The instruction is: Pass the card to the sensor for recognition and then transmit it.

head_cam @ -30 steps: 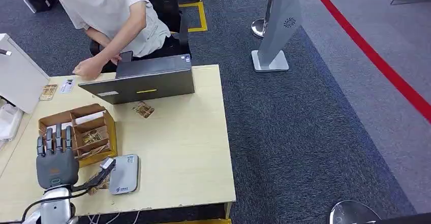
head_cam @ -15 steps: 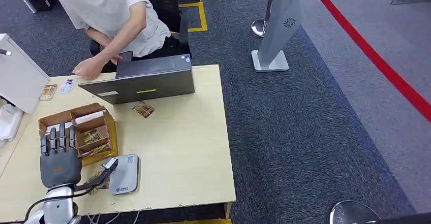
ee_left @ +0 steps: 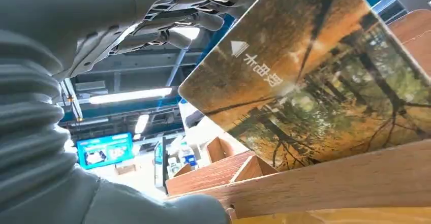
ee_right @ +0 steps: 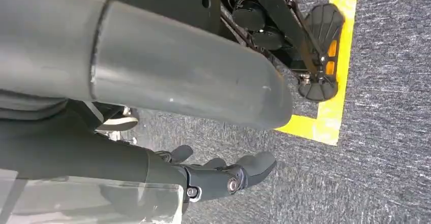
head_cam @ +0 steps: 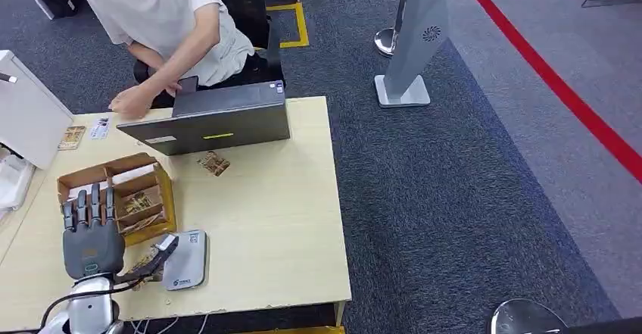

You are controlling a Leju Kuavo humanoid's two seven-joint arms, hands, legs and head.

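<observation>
Card (ee_left: 310, 82): held by the left hand (head_cam: 92, 243); in the left wrist view it shows a forest print with an arrow mark and small lettering near one corner.
Fingers: the left hand's thumb reaches toward 3 o'clock with the card under it, the other fingers (head_cam: 89, 205) stretched toward 12 o'clock over the wooden box (head_cam: 117, 198). Whether the thumb alone pins it, I cannot tell.
Handling: likely light, thin, stiff and smooth, so prone to slip; an edge pinch near a short end looks best.
Long axis: cannot tell; little of the card shows from above.
Place: at the 6 o'clock edge of the table (head_cam: 265, 220), just beside the grey card reader (head_cam: 185, 260), at its 9 o'clock side.
Right hand (ee_right: 223, 176): hangs over carpet, fingers loosely curled, holding nothing.
Beyond: laptop (head_cam: 212, 126) at 12 o'clock, a person (head_cam: 166, 16) seated behind it.
</observation>
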